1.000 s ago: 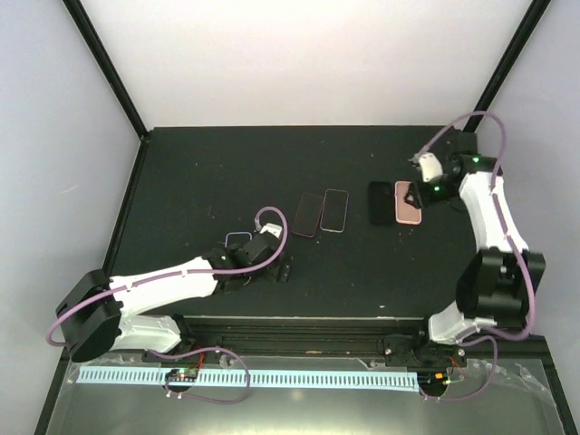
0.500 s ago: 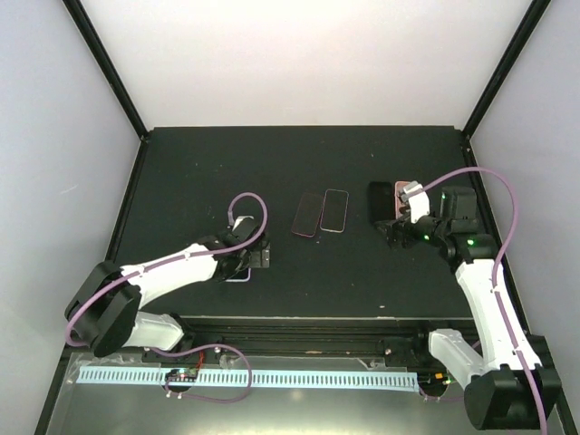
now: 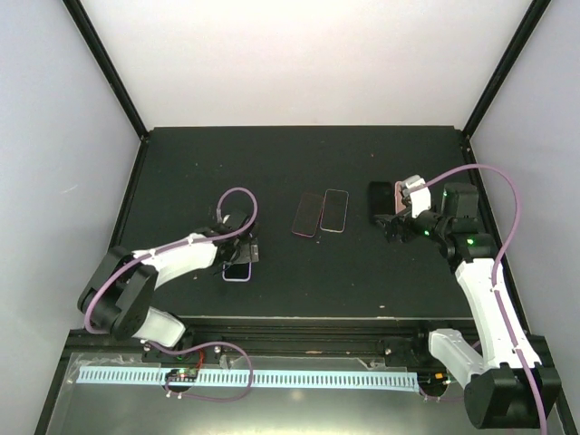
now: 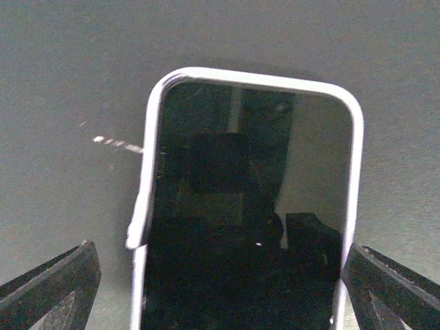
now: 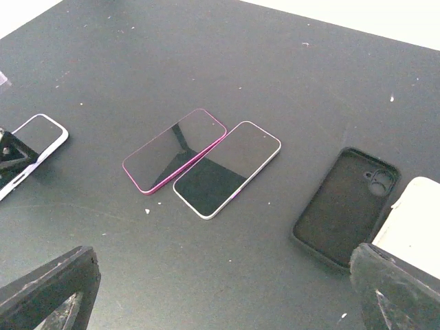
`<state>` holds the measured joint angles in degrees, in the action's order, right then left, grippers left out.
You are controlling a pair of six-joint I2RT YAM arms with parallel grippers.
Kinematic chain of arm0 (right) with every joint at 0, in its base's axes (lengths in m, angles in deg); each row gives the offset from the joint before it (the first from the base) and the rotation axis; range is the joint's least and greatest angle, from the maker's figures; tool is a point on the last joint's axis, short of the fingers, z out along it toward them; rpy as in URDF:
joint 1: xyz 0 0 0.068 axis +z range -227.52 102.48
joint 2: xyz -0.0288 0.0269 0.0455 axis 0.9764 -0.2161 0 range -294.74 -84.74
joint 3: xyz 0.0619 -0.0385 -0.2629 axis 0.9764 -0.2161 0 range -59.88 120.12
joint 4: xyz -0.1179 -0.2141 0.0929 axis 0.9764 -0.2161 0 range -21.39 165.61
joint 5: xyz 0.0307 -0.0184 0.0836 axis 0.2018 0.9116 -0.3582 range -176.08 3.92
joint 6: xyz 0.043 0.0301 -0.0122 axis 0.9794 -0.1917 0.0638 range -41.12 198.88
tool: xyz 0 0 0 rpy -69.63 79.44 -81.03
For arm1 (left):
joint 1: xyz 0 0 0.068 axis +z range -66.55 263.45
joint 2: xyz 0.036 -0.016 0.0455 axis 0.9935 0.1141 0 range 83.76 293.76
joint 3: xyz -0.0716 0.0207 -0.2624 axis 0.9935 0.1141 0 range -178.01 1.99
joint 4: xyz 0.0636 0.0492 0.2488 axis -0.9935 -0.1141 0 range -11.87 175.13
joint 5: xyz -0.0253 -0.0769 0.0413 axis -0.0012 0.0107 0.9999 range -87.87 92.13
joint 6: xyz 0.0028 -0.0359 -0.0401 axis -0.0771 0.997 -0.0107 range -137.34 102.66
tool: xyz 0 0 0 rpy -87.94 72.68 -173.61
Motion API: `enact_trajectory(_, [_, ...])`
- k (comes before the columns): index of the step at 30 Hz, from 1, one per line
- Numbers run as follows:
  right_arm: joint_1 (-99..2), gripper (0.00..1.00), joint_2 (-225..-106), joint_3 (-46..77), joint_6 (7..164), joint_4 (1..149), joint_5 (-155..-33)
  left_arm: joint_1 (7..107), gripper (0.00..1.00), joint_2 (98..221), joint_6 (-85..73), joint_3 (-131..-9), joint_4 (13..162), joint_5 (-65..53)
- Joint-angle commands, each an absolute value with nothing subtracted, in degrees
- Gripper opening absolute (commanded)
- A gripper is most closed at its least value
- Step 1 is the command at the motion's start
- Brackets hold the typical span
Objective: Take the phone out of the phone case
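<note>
The salmon-pink phone case [image 3: 400, 205] lies at the right of the black mat and shows only as a sliver, mostly hidden under my right gripper [image 3: 397, 225]. That gripper hovers over it, open and holding nothing [image 5: 223, 295]. In the right wrist view a pale rounded corner [image 5: 412, 216] shows at the right edge, and I cannot tell whether it is the case. At the left, my left gripper [image 3: 237, 254] is open and straddles a white-rimmed phone [image 4: 251, 206] lying screen up, one finger on each side without touching [image 4: 220, 302]. Whether a phone sits in the pink case is hidden.
An empty black case [image 3: 381, 201] [image 5: 344, 206] lies just left of the pink one. A magenta-rimmed phone [image 3: 306, 215] [image 5: 175, 150] and a white-rimmed phone [image 3: 334, 210] [image 5: 227, 167] lie side by side mid-mat. Black frame posts stand at the mat's far corners.
My right arm was already over the pink case and is now holding nearly still. My left gripper shifted left and back over the white-rimmed phone.
</note>
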<state>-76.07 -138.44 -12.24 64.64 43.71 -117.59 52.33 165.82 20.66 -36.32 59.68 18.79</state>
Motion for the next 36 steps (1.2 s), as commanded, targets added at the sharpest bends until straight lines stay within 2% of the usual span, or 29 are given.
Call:
enact_trajectory(1, [-76.29,1.00,-138.07,-11.62,63.99,44.90,-118.56,53.43,0.99,170.05,14.94,-38.69,59.58,13.15])
enact_trajectory(14, [-76.32,1.00,-138.93,-11.72,62.29,43.80,-122.92,53.40,0.96,172.33,11.43,-40.09,57.85,9.85])
enact_trajectory(22, [-76.29,0.96,-139.14,-11.61,61.17,42.96,-124.58,53.09,0.76,172.55,10.40,-40.25,56.31,6.27])
enact_trajectory(26, [-76.30,0.95,-139.06,-11.62,61.13,42.91,-124.70,50.02,0.71,170.39,11.39,-40.16,55.02,4.60])
enact_trajectory(34, [-76.28,0.94,-139.57,-11.41,61.03,42.85,-124.80,38.69,0.69,170.39,16.05,-40.96,55.79,1.03])
enact_trajectory(36, [-76.30,0.94,-139.67,-11.48,61.04,42.88,-124.75,37.94,0.75,171.97,15.29,-41.96,54.95,1.07])
